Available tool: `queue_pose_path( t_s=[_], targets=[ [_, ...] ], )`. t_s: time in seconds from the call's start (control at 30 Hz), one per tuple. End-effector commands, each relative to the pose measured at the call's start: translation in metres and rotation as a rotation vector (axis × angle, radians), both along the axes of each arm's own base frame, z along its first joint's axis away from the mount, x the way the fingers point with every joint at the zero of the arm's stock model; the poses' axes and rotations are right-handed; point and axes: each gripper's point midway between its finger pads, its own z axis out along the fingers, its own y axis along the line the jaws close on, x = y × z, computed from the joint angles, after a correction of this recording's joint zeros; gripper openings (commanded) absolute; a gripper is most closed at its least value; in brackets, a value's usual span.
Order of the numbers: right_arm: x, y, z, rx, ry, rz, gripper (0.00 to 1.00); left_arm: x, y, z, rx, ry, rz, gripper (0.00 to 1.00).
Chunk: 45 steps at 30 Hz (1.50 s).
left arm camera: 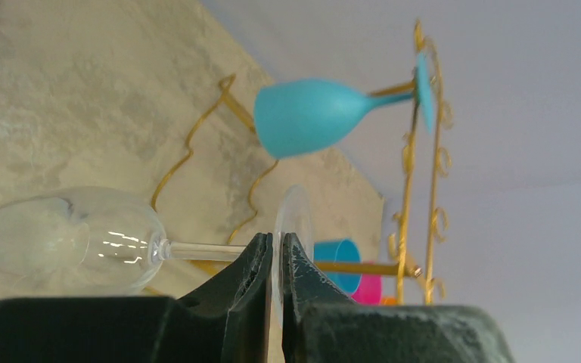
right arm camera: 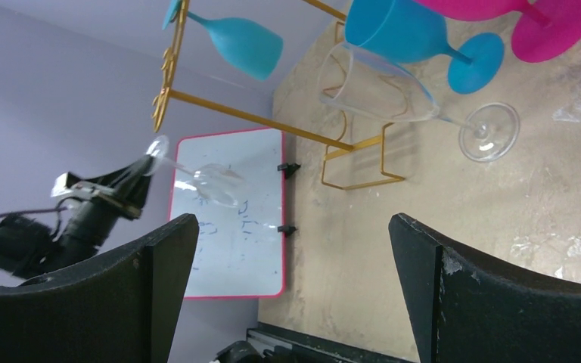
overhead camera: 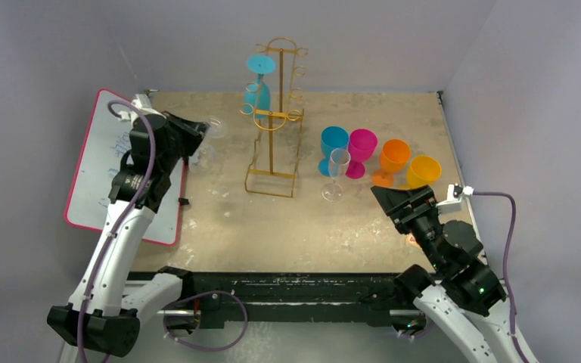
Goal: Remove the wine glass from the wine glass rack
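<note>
My left gripper [overhead camera: 199,132] is shut on the round foot of a clear wine glass [left arm camera: 68,238], which hangs bowl-down in the air, left of the wine glass rack [overhead camera: 276,121] and apart from it. The foot disc [left arm camera: 293,219] sits pinched between the fingers [left arm camera: 253,265]. The gold wire rack [left arm camera: 424,189] stands at the back middle of the table, with a blue glass [overhead camera: 259,87] hanging bowl-down from an upper hook. From the right wrist view, the held clear glass [right arm camera: 212,181] hangs over the whiteboard. My right gripper [overhead camera: 401,198] is open and holds nothing.
Right of the rack stand a blue glass [overhead camera: 333,144], a pink one [overhead camera: 361,147], an orange one [overhead camera: 393,159], a yellow-orange one [overhead camera: 424,170] and a clear flute [overhead camera: 338,170]. A pink-edged whiteboard [overhead camera: 98,166] lies at the left table edge. Grey walls close in the back and sides.
</note>
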Motion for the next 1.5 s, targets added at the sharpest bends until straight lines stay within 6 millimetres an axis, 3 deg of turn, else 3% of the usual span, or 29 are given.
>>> queue_pose_path(
  t_s=[0.0, 0.1, 0.2, 0.4, 0.57, 0.9, 1.03, 1.17, 1.23, 1.27, 1.33, 1.47],
  targets=[
    [0.000, 0.013, 0.020, -0.004, -0.094, 0.073, 1.00, -0.019, -0.036, -0.035, -0.012, 0.052, -0.234, 0.00],
    [0.002, 0.015, 0.018, -0.013, -0.080, 0.078, 1.00, -0.035, -0.043, -0.066, 0.008, 0.131, -0.305, 0.00],
    [0.004, 0.021, 0.021, -0.024, -0.092, 0.103, 1.00, -0.056, -0.058, -0.082, -0.003, 0.176, -0.410, 0.00],
    [0.006, 0.055, 0.031, -0.007, -0.142, 0.255, 1.00, -0.087, -0.079, -0.071, -0.053, 0.068, -0.519, 0.00],
    [0.007, 0.091, 0.034, -0.026, -0.176, 0.432, 1.00, -0.106, -0.106, -0.084, -0.078, 0.050, -0.656, 0.00],
    [0.003, 0.157, 0.022, -0.123, -0.167, 0.843, 1.00, -0.133, -0.156, -0.060, -0.088, -0.138, -0.833, 0.00],
    [0.006, 0.162, 0.022, -0.089, -0.150, 0.851, 1.00, -0.136, -0.166, -0.040, -0.084, -0.239, -0.882, 0.00],
    [-0.023, 0.173, 0.034, 0.009, -0.238, 1.034, 1.00, -0.142, -0.176, -0.031, -0.107, -0.290, -0.938, 0.00],
    [-0.023, 0.174, 0.034, -0.006, -0.226, 1.050, 1.00, -0.146, -0.181, -0.026, -0.164, -0.322, -0.959, 0.00],
    [-0.021, 0.174, 0.033, -0.015, -0.218, 1.042, 0.97, -0.147, -0.183, -0.029, -0.179, -0.324, -0.968, 0.00],
    [-0.018, 0.173, 0.027, -0.025, -0.196, 1.028, 0.80, -0.146, -0.186, -0.033, -0.192, -0.315, -0.968, 0.00],
    [-0.016, 0.176, 0.024, -0.014, -0.167, 1.034, 0.74, -0.150, -0.195, -0.029, -0.225, -0.335, -0.991, 0.00]
  ],
)
